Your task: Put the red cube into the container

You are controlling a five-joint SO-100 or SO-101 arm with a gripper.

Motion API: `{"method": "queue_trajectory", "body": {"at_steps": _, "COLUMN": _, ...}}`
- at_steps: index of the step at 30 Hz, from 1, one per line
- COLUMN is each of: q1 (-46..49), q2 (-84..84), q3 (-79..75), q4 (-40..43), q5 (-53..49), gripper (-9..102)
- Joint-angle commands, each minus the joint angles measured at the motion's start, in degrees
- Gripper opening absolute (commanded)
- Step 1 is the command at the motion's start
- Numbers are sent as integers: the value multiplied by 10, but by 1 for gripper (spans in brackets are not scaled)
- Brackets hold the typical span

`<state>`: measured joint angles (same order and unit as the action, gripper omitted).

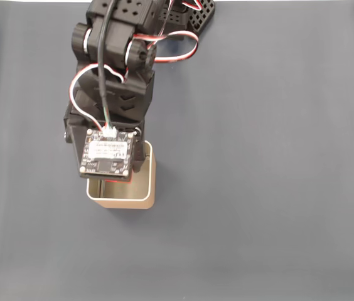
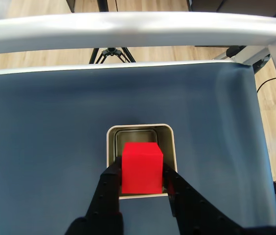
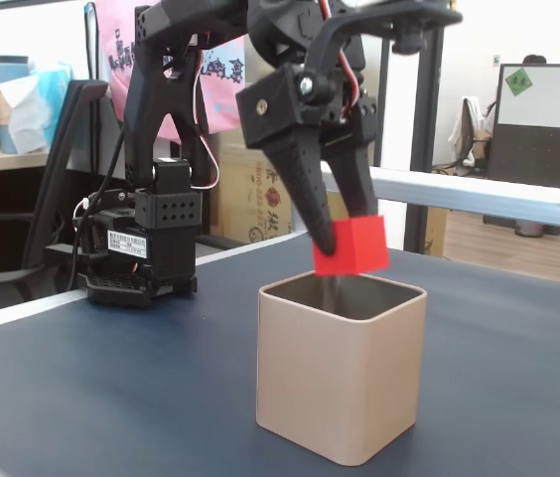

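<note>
In the side-on fixed view the hand (image 3: 351,243) hangs above the container (image 3: 341,388), its two black fingers (image 3: 305,184) closed onto the red cube (image 3: 350,245). The cube is clear of the tin, just above its rim and over the far part of the opening. The wrist view looks down between the fingers (image 2: 106,193): they press the cube (image 2: 141,167) from left and right, and the container's (image 2: 170,142) pale rim frames it, with the shiny inside showing beyond the cube's far edge. In the top-down fixed view the arm's camera board (image 1: 107,155) covers much of the container (image 1: 147,185), whose tan wall and near rim show below it. The container stands upright on the dark blue counter (image 1: 265,157).
</note>
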<state>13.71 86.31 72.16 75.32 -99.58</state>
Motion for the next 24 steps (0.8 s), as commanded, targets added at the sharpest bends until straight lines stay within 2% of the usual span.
{"method": "queue_trajectory", "body": {"at_steps": 1, "q1": 7, "q2": 2, "q3": -28, "q4": 4, "q5": -12, "gripper": 0}}
{"method": "queue_trajectory", "body": {"at_steps": 18, "q1": 5, "q2": 4, "q3": -14, "q4": 4, "q5": -22, "gripper": 0}}
{"method": "queue_trajectory", "body": {"at_steps": 24, "q1": 6, "q2": 5, "q3": -9, "q4": 4, "q5": -20, "gripper": 6}}
